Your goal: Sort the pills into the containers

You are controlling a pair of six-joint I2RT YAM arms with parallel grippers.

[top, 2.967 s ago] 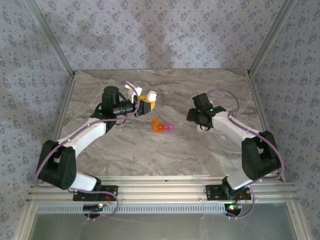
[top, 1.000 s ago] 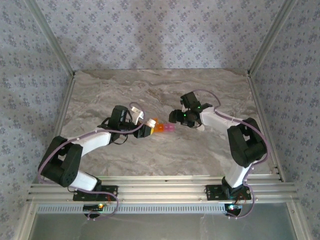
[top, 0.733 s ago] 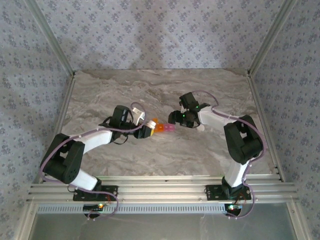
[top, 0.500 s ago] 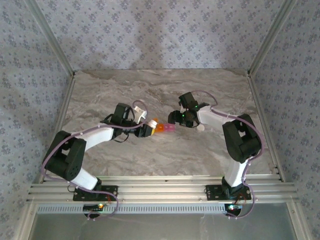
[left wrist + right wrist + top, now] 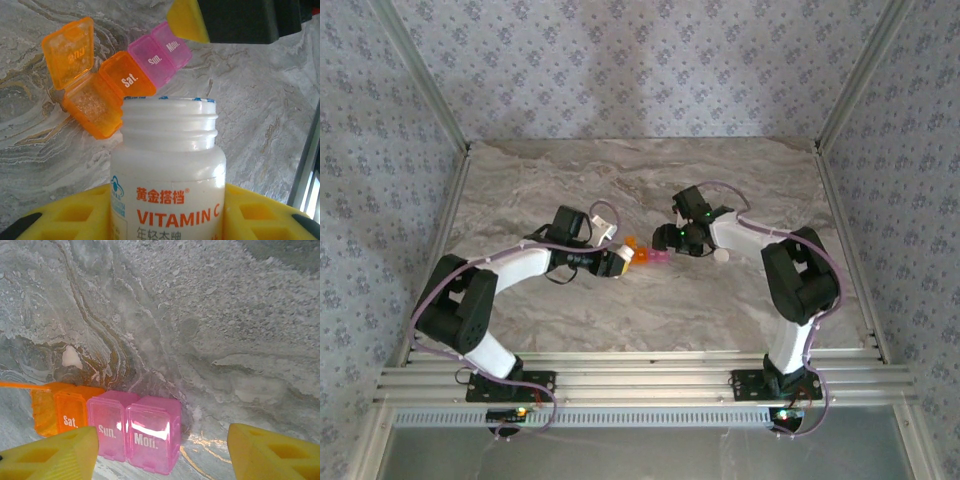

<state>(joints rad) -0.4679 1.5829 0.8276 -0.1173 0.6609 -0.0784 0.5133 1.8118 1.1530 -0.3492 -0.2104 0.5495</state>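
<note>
From the top external view, the pill organiser [image 5: 646,255] lies on the marble table [image 5: 620,320] near its middle, orange end to the left and pink end to the right. The left gripper [image 5: 613,262] sits just beside the orange end. The right gripper [image 5: 668,238] is just beside the pink end, on its far side.

In the left wrist view, the left gripper [image 5: 167,220] is clamped on an uncapped vitamin C bottle [image 5: 167,165], whose mouth is just short of the strip. The open orange compartment [image 5: 92,107] has its lid [image 5: 67,45] standing up. The "Sat." [image 5: 127,75], "Sun." and "Mon." cells are closed. A yellow fingertip of the right gripper [image 5: 187,20] hovers over the pink end.

In the right wrist view, the right gripper [image 5: 162,440] has its jaws spread wide, grasping nothing. The pink "Mon." cell [image 5: 152,432] lies between and beyond its fingertips.

The strip looks light, stiff and smooth, so it would likely skid on the marble if nudged. The raised lid looks thin at its hinge. The safest hold appears to be across the side walls of the closed pink cells, away from the open cell.
</note>
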